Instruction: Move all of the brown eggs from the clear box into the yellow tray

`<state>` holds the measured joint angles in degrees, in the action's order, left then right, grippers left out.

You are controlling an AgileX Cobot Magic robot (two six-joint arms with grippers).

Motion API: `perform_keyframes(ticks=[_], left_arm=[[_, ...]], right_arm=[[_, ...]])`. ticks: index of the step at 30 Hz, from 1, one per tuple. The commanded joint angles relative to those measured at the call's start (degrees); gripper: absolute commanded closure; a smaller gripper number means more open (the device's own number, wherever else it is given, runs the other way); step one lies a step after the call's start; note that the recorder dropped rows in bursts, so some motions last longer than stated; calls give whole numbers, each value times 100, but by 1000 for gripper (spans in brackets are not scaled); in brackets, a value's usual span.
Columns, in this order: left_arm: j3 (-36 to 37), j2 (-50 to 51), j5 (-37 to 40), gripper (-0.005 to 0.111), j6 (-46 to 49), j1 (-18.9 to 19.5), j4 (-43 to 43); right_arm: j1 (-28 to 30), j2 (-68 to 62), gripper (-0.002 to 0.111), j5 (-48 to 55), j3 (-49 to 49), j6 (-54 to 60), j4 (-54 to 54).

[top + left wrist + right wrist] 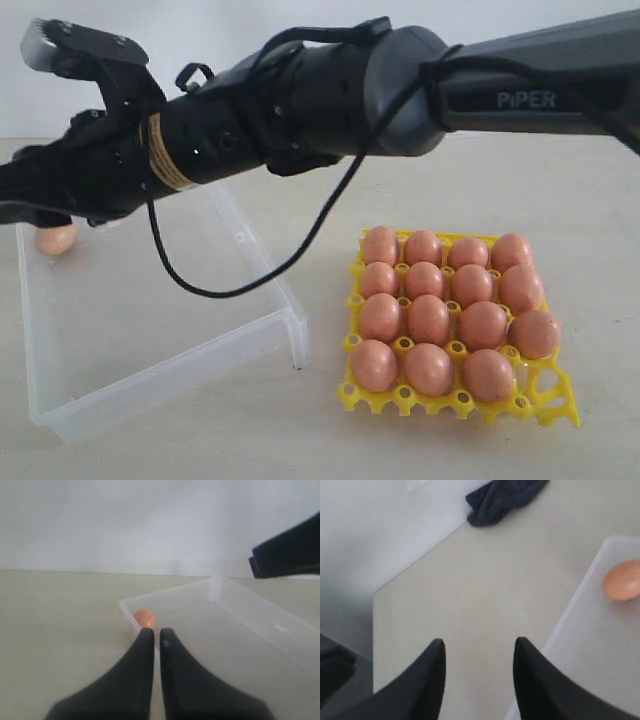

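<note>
One brown egg (55,239) lies in the far left corner of the clear box (160,385). The yellow tray (545,398) holds several brown eggs (428,319); its front right cell is open. My right arm (300,100) reaches across over the box. My right gripper (479,646) is open and empty, above bare table just outside the box wall (570,615); the egg (622,580) lies inside the box, off to one side of the fingers. My left gripper (156,631) is shut on nothing, off to the side of the box, short of the egg (144,618).
A dark cloth (504,499) lies on the table beyond the right gripper, near the wall. The right arm's black body (290,550) hangs over the clear box in the left wrist view. A black cable (250,285) droops from that arm above the box.
</note>
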<state>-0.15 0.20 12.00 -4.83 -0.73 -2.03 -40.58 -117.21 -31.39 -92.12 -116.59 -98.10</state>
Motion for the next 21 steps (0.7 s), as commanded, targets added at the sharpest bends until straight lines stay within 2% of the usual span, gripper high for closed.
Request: perform_keyframes(ticks=[1, 5, 12, 15, 21], left_arm=[[15, -20, -22, 103, -10, 11, -7], [15, -20, -22, 103, -10, 11, -7], [15, -20, -22, 103, -10, 11, -7], [15, -20, -22, 103, -10, 11, -7], [15, -20, -22, 103, -10, 11, -7]], right_arm=[[-3, -129, 71, 644, -651, -46, 194], [-56, -289, 71, 969, -1109, 213, 657], [-429, -903, 71, 1010, -2500, 2852, 2460], [-590, -1440, 71, 1957, -3083, 2445, 2497], [-526, -2148, 71, 2638, -3157, 1859, 2497]])
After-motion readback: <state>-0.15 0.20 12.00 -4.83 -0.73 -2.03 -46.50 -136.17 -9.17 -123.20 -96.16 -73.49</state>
